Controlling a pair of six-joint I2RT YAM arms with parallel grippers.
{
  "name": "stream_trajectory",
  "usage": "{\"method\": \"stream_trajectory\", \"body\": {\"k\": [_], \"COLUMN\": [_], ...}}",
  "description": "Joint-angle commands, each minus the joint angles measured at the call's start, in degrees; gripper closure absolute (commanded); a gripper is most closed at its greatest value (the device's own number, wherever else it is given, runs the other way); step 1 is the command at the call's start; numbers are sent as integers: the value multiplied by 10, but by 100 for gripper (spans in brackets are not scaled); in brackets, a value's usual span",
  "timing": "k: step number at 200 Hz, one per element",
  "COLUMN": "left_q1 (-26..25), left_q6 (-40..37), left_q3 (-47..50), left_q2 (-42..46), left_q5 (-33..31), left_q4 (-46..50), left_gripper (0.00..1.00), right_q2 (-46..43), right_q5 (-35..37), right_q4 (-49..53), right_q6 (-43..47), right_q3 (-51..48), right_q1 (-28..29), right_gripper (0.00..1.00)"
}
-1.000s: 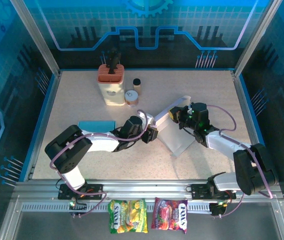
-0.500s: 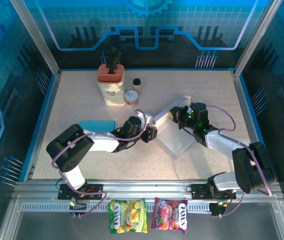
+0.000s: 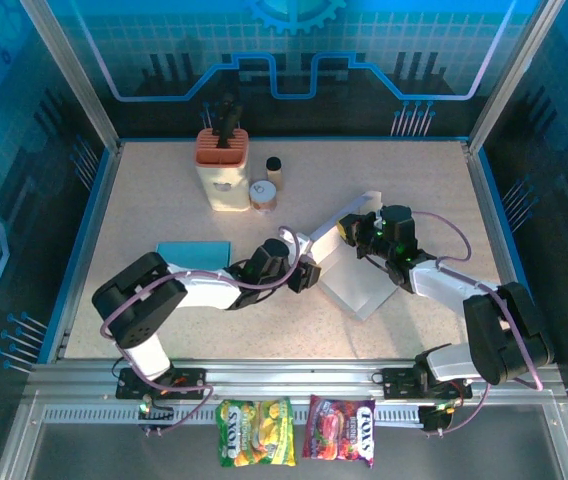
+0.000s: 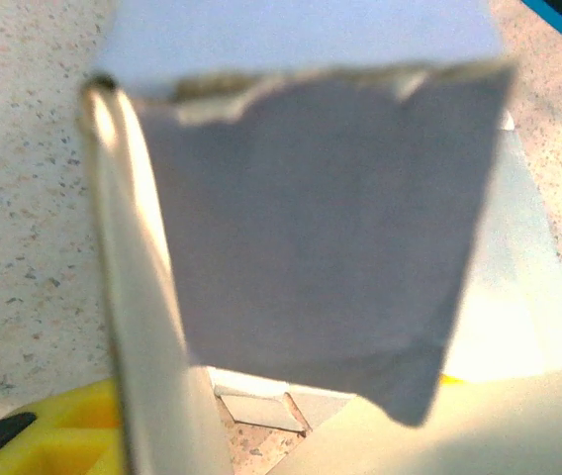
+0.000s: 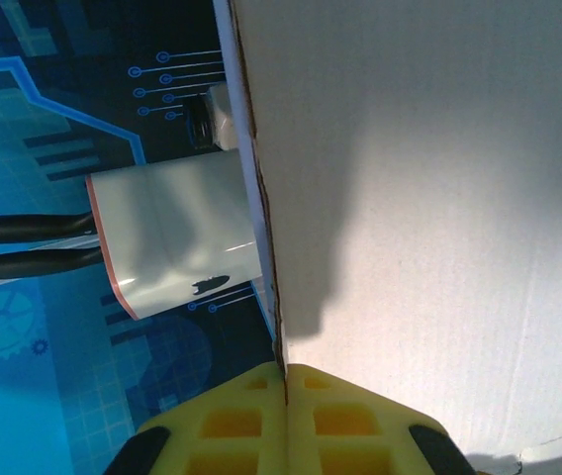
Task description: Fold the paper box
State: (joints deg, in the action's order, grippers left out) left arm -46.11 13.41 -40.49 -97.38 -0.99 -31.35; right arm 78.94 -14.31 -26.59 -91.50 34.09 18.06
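On the speckled table [image 3: 144,210], the box [image 3: 362,284] lies part-folded at centre right of the top view, right gripper [image 3: 352,234] clenched on its upper panel, left gripper [image 3: 308,272] at a flap, grip impossible to tell; next that flap likely needs creasing upright, the jar [image 3: 262,195] and blue pad [image 3: 194,251] well clear.

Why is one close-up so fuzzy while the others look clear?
Left wrist: the paper box sits close to the lens, so its flap is soft, with glare at right. Right wrist: sharp, one dark shadow across the box. Top external: evenly lit table, blue-tinted walls.
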Motion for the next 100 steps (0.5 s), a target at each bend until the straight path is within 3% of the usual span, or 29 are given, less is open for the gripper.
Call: {"method": "stream_trajectory", "body": {"k": [1,38,78,100], "left_q1": [-11,-24,-29,-32], "left_q6": [-1,8,-17,-40], "left_q3": [12,38,47,60], "left_q2": [32,59,77,97], "left_q5": [-27,-42,-5,10], "left_q4": [4,8,25,39], "left_gripper": [52,53,56,49], "right_q2": [3,3,4,0], "right_q5": [9,3,-8,-13], "right_q4": [1,-3,-9,-4], "right_q6": [1,6,8,11], "right_q3": [16,16,15,16], "right_q1": [7,1,-6,-9], "right_gripper": [100,100,100,100]}}
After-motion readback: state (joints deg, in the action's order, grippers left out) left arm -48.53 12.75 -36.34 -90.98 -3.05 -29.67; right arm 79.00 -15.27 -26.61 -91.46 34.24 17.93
